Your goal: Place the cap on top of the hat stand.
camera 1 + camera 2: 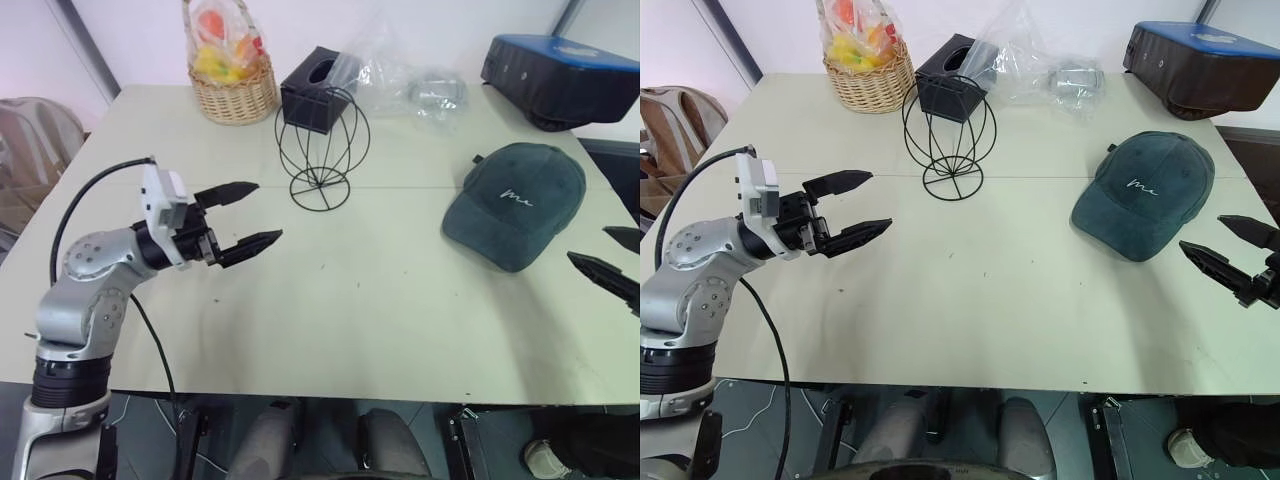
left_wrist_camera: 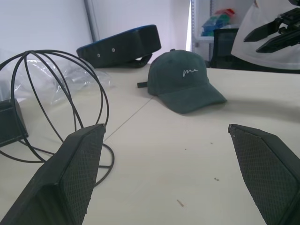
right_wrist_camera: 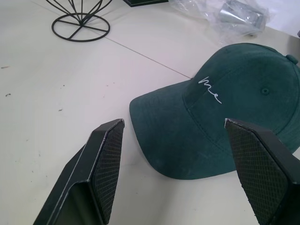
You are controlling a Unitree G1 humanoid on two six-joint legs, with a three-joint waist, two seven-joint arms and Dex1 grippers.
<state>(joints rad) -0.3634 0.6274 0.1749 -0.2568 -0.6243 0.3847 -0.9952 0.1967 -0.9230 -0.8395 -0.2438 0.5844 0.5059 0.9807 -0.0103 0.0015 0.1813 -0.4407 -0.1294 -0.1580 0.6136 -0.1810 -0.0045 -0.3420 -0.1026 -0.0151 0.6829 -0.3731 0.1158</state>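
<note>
The dark teal cap lies brim-forward on the right side of the table, white script on its front; it also shows in the right wrist view. The black wire hat stand stands upright at the table's middle back, nothing on it. My left gripper hovers open over the left of the table, pointing right toward the stand, nothing between its fingers. My right gripper is open at the table's right edge, just in front and right of the cap's brim, not touching it.
A wicker basket with fruit sits at the back left. A black tissue box stands right behind the stand. Crumpled clear plastic and a blue-topped dark case lie at the back right. A black cable hangs from my left arm.
</note>
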